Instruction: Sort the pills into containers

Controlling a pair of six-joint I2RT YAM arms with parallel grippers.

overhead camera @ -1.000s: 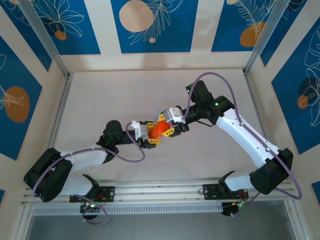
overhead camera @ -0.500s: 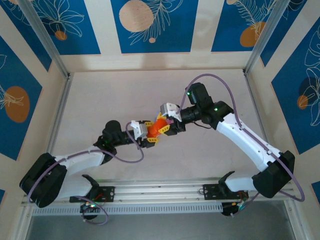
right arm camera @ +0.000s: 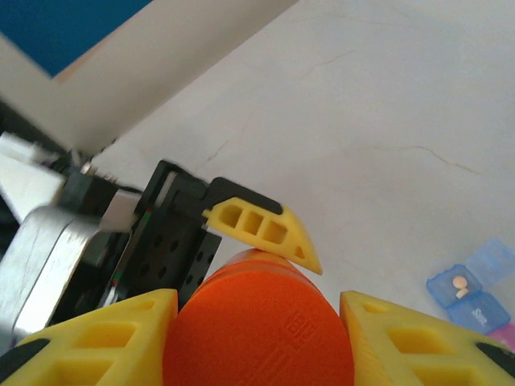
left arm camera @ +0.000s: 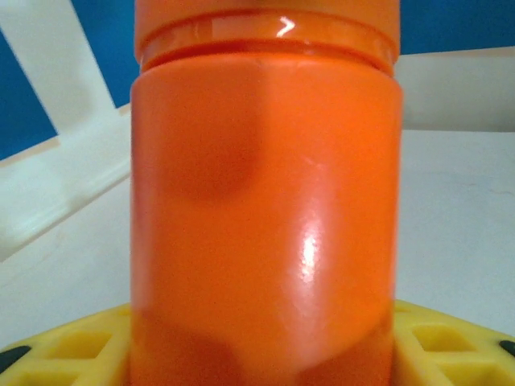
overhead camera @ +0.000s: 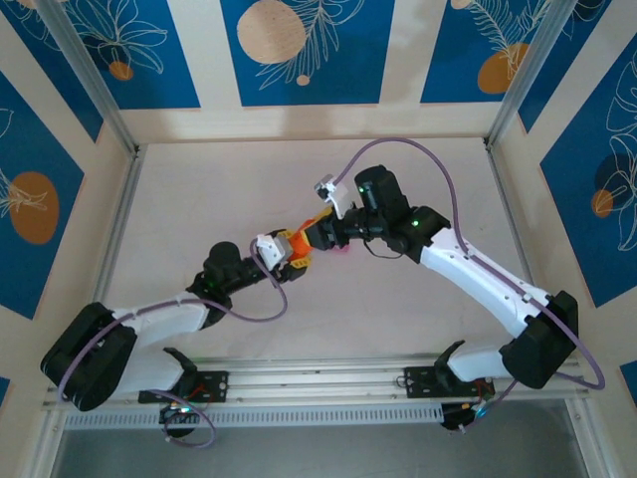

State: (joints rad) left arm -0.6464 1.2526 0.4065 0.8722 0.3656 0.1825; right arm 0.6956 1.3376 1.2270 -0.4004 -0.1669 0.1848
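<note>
the orange bottle sits between the two arms at the middle of the surface, apparently lifted clear of it. it is shared this way because opening it takes two holds. the left gripper pinches the bottle's body. in the left wrist view the body stands upright with yellow fingers pressed to its base on both sides, which keeps it from turning. the right gripper comes in from the far right and is pressed together on the cap, one yellow finger on each side. that looks like a grip for twisting or pulling the lid while the other arm braces.

darker patches show through the orange wall and may be pills, though that is not certain.

the containers lie on the surface just right of the bottle, under the right arm and near enough for pouring. the blue section is open with two small pale pills inside. a pink section touches it at the frame's edge. the cap is still seated, so sorting seems to have barely begun. the risk is the bottle tilting and spilling once the lid gives.
</note>
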